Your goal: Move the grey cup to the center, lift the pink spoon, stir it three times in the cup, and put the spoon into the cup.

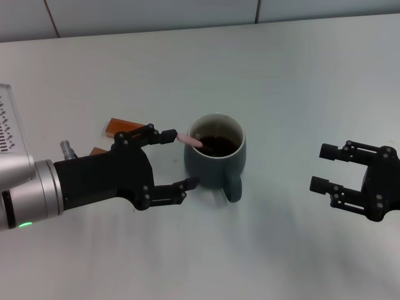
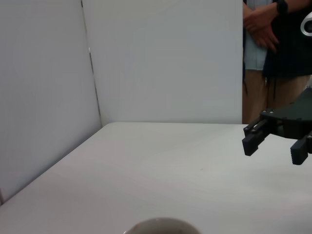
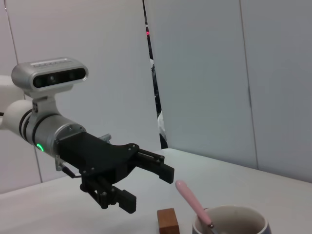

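The grey cup (image 1: 215,159) stands near the middle of the table, handle toward me, with dark liquid inside. The pink spoon (image 1: 189,140) rests in it, its handle leaning out over the rim on my left side. My left gripper (image 1: 181,159) is open just left of the cup, its upper fingertip close to the spoon's end but apart from it. In the right wrist view the spoon (image 3: 191,199) rises from the cup (image 3: 234,220) with the left gripper (image 3: 147,190) a short way off. My right gripper (image 1: 325,167) hangs open well to the cup's right.
Two brown blocks (image 1: 122,127) (image 1: 99,152) lie behind my left hand. My left wrist camera shows at the left edge. A person (image 2: 273,58) stands beyond the table's right side.
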`<state>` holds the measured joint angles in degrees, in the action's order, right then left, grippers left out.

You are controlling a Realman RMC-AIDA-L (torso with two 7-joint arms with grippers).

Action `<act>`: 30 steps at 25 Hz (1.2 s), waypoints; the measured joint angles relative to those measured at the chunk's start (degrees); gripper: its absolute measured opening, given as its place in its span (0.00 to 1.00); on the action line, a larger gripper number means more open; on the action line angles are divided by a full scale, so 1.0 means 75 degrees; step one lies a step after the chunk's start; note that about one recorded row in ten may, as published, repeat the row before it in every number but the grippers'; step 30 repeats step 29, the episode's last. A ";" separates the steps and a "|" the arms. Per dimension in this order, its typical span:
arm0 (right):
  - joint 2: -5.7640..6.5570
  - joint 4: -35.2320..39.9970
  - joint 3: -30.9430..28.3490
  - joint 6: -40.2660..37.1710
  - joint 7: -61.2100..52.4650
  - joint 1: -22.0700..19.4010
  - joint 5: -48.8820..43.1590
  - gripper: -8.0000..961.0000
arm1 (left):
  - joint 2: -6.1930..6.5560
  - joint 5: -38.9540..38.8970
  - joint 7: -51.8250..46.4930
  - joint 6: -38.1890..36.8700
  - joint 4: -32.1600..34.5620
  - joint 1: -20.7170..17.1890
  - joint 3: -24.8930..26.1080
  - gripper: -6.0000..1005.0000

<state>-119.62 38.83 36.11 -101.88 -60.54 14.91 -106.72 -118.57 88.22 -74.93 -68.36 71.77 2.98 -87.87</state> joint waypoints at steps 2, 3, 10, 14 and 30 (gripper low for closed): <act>0.0006 -0.0006 0.0064 0.0039 -0.0001 0.0013 -0.0008 0.68 | 0.0005 -0.0020 -0.0007 -0.0002 -0.0054 -0.0003 -0.0003 0.85; 0.0008 -0.0007 0.0097 0.0066 -0.0009 0.0017 -0.0012 0.68 | 0.0008 -0.0021 -0.0015 -0.0002 -0.0062 -0.0003 -0.0003 0.85; 0.0012 -0.0009 0.0275 0.0187 -0.0036 0.0026 -0.0020 0.68 | 0.0013 -0.0033 -0.0058 -0.0002 -0.0078 -0.0005 0.0026 0.85; 0.0012 -0.0009 0.0274 0.0191 -0.0038 0.0027 -0.0021 0.68 | 0.0013 -0.0044 -0.0080 -0.0003 -0.0078 -0.0014 0.0048 0.85; 0.0000 -0.0064 0.0277 0.0302 -0.0043 0.0030 -0.0023 0.68 | 0.0022 -0.0342 0.0068 -0.0026 -0.0477 0.0008 0.0101 0.85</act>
